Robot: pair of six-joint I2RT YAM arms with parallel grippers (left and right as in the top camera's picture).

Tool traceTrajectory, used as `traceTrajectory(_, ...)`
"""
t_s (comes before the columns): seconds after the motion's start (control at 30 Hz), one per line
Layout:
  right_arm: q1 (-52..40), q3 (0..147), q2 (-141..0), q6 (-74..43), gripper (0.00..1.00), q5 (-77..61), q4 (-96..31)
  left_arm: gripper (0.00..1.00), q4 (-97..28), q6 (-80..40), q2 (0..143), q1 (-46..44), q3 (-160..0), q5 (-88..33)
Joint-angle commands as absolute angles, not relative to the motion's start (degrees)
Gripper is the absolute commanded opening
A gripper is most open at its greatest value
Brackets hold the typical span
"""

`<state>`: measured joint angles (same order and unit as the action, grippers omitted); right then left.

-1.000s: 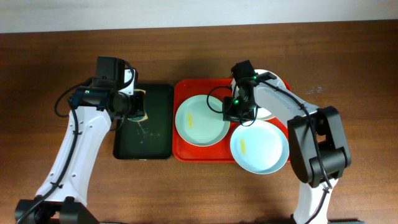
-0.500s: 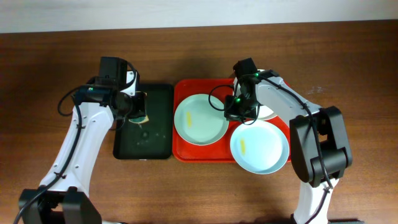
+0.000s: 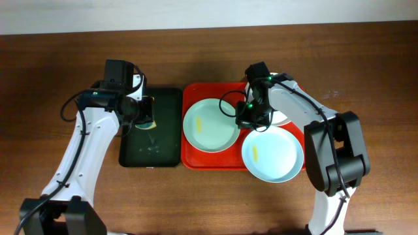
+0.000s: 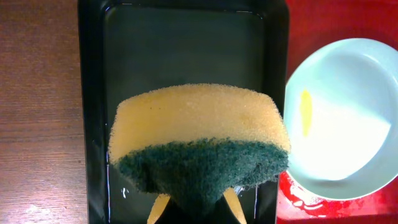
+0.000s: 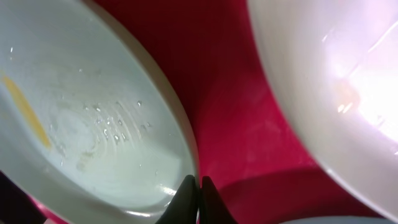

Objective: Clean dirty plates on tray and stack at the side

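Observation:
A pale blue-green plate (image 3: 210,125) (image 5: 93,124) with a yellow smear lies at the left of the red tray (image 3: 189,160) (image 5: 230,93). My right gripper (image 3: 243,122) (image 5: 198,183) is shut on this plate's right rim, one finger inside and one over the tray. A white plate (image 3: 282,116) (image 5: 336,93) sits at the tray's back right, partly under the right arm. A second pale blue-green plate (image 3: 272,153), also smeared yellow, rests at the front right. My left gripper (image 3: 147,116) (image 4: 196,208) is shut on a yellow and green sponge (image 4: 199,143).
A dark green-black tray (image 3: 166,143) (image 4: 93,93) with wet spots lies left of the red tray, under the sponge. Brown wooden table (image 3: 366,78) surrounds both trays. A pale wall strip runs along the far edge.
The right gripper's jaws have closed on the left plate's rim. The left arm shifted slightly with the sponge early on, then stayed still.

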<state>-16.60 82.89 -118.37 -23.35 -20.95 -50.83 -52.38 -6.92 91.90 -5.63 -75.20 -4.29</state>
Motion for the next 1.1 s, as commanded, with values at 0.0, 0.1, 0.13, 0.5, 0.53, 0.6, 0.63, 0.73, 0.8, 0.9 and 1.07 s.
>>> traceTrajectory(0.0, -16.53, 84.01, -118.87, -23.24, 0.04, -23.86, -52.29, 0.0, -52.07, -6.81, 92.16, -5.65, -74.98, -5.08)
traceTrajectory(0.1, -16.53, 84.03, -118.87, -23.22, 0.07, -23.79, -54.33, 0.0, -52.07, -6.81, 92.16, -5.65, -74.98, -5.1)
traceTrajectory(0.13, -16.53, 84.03, -118.87, -23.2, 0.15, -23.77, -54.41, 0.0, -52.07, -6.81, 92.16, -5.65, -74.98, -5.08)
traceTrajectory(0.5, -16.49, 84.01, -118.87, -22.98, 0.17, -22.44, -49.3, 0.0, -52.47, -6.81, 92.16, -5.65, -74.98, -5.08)
traceTrajectory(0.53, -16.67, 84.01, -118.87, -22.98, 0.17, -21.67, -49.52, 0.0, -52.47, -6.81, 92.16, -5.65, -74.98, -5.08)
traceTrajectory(0.6, -17.04, 84.01, -118.87, -23.0, 0.17, -20.51, -49.98, 0.0, -52.47, -6.81, 92.16, -5.65, -74.98, -5.08)
traceTrajectory(0.63, -17.26, 84.01, -118.87, -22.98, 0.15, -20.43, -50.11, 0.0, -52.47, -6.81, 92.16, -5.65, -74.98, -5.1)
traceTrajectory(0.73, -17.69, 84.01, -118.87, -22.98, 0.08, -20.32, -49.95, 0.0, -52.47, -6.81, 92.16, -5.65, -74.98, -5.08)
traceTrajectory(0.8, -17.67, 84.01, -118.87, -22.98, 0.04, -20.34, -50.17, 0.0, -52.49, -6.81, 92.16, -5.65, -74.98, -5.08)
traceTrajectory(0.9, -17.67, 84.01, -118.87, -22.98, 0.04, -20.36, -51.53, 0.0, -52.49, -6.81, 92.16, -5.65, -74.98, -5.1)
traceTrajectory(1.07, -17.67, 84.01, -118.87, -22.96, 0.04, -20.34, -52.9, 0.0, -52.49, -6.81, 92.16, -5.65, -74.98, -5.08)
